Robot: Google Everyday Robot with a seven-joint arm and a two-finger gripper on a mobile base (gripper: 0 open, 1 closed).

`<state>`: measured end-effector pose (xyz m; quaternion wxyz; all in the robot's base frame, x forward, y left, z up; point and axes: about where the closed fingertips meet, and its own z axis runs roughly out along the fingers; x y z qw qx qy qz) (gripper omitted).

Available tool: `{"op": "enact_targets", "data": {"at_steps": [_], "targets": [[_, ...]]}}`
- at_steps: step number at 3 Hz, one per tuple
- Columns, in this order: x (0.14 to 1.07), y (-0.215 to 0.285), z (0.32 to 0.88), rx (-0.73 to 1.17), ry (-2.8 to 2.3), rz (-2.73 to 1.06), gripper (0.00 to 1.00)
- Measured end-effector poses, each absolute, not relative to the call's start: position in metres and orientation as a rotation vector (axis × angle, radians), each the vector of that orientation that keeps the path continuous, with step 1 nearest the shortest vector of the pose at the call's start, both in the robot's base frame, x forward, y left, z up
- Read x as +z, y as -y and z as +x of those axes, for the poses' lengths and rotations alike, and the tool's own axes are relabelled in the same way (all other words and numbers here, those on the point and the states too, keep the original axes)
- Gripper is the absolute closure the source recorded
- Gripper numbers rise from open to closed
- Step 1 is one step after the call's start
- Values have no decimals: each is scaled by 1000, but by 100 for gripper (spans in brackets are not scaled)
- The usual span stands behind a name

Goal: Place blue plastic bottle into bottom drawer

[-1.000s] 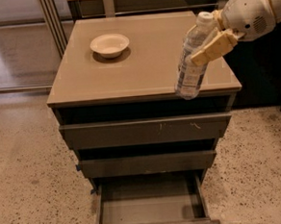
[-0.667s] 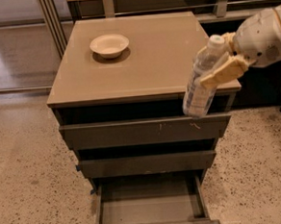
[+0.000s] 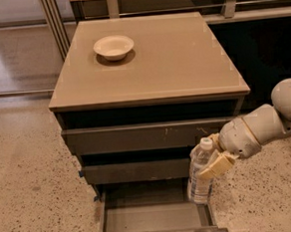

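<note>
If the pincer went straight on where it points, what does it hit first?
Pincer, shut on the blue plastic bottle, points left and slightly down. Probably the right wall of the open bottom drawer; depth unclear, it might clear it.

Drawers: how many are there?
3: top drawer under the tabletop, middle drawer below it, bottom drawer pulled open; the tool holds the blue plastic bottle at its right side.

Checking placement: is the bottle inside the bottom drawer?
No, the tool holds the blue plastic bottle upright above the open bottom drawer.
</note>
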<state>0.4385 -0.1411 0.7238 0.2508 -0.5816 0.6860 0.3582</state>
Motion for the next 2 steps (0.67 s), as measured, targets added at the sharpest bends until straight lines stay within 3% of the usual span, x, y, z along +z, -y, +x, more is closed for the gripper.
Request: {"op": "enact_targets", "data": {"at_steps": [2], "targets": [[700,137,444,872,-1853,-1624,100]]}}
